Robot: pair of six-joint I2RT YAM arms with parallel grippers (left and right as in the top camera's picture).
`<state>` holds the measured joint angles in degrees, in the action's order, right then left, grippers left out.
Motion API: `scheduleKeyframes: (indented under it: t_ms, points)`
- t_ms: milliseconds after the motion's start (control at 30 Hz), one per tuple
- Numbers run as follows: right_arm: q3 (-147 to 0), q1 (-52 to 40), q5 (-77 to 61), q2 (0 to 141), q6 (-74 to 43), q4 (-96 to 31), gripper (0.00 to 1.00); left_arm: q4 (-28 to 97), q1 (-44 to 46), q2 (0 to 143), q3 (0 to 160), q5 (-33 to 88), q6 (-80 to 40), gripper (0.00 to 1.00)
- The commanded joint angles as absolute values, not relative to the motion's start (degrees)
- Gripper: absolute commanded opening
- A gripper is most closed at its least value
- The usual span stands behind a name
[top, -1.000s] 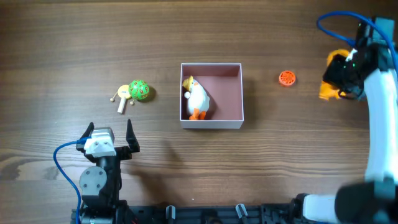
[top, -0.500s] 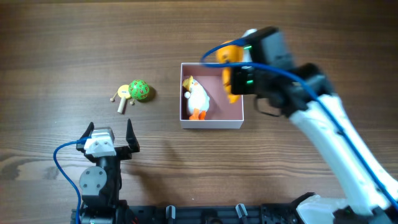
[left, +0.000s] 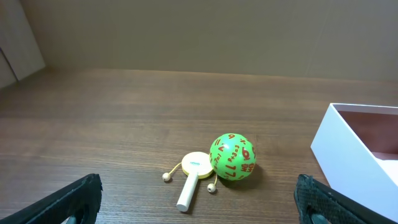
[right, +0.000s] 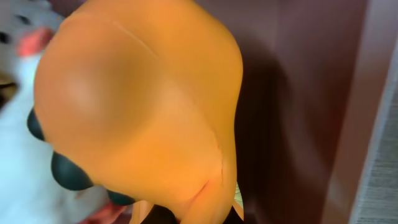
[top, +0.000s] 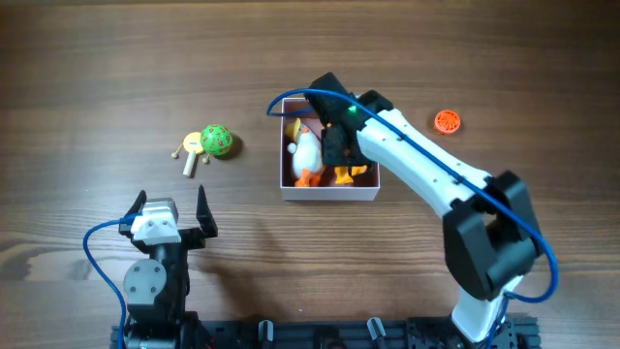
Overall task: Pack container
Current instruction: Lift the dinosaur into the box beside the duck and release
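Reaching right gripper (top: 339, 160) into the container (top: 329, 193), orange toy (right: 143, 106) directly beneath it, white duck (top: 308, 150) just beside; unable to tell whether clamped. Holding left gripper (top: 172, 206) wide apart.

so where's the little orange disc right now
In the overhead view the small orange disc lies on the table, to the right of the container, level with its far right corner and apart from it.

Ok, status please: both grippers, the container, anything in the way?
Left gripper open, idle. Right gripper down in container with orange toy, grip unseen. White duck beside it inside. Green ball, orange disc outside, not blocking.
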<state>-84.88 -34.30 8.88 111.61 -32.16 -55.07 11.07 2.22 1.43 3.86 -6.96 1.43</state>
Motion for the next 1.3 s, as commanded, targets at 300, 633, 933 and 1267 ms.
scheduleKeyframes:
  t_ms: [300, 633, 933, 1267]
  points:
    - [-84.8, -34.0, 13.5, 114.1, -36.6, -59.6, 0.05, 10.9, 1.9, 0.9, 3.4, -6.0, 2.4, 1.00]
    - [-84.8, -34.0, 13.8, 114.1, -36.6, -61.0, 0.11, 10.9, 1.9, 0.9, 3.4, -6.0, 2.4, 1.00]
    - [-84.8, -34.0, 14.6, 114.1, -36.0, -60.3, 0.47, 10.9, 1.9, 0.9, 3.4, -6.0, 2.4, 1.00]
    - [-89.9, -34.0, 14.6, 112.1, -29.8, -58.6, 0.68, 10.9, 1.9, 0.9, 3.4, -6.0, 2.4, 1.00]
